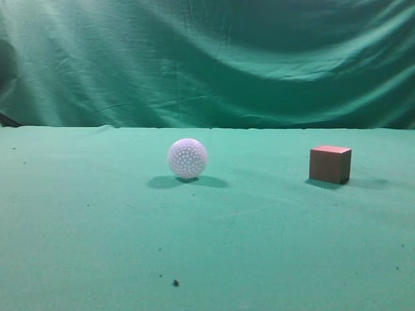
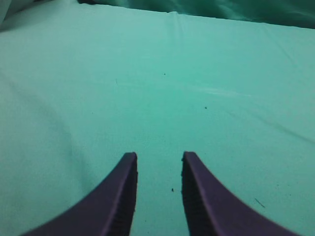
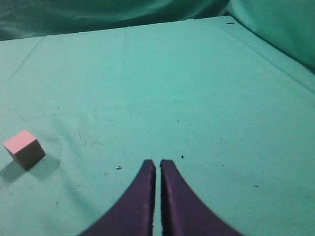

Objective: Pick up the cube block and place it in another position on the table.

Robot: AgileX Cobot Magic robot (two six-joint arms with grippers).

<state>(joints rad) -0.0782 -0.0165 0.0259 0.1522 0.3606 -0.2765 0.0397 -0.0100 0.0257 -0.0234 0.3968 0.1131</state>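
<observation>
The cube block (image 1: 330, 164), reddish-brown with a lighter pinkish top, sits on the green table (image 1: 97, 227) at the right in the exterior view. It also shows in the right wrist view (image 3: 24, 149), far to the left of my right gripper (image 3: 158, 163), which is shut and empty above bare cloth. My left gripper (image 2: 158, 156) is open and empty over bare table (image 2: 197, 108). The cube does not show in the left wrist view. Neither arm shows in the exterior view.
A pale pink ball with white dots rests on the table near the middle, left of the cube. A wrinkled green curtain (image 1: 207, 58) hangs behind the table's far edge. Small dark specks dot the cloth (image 1: 175, 282).
</observation>
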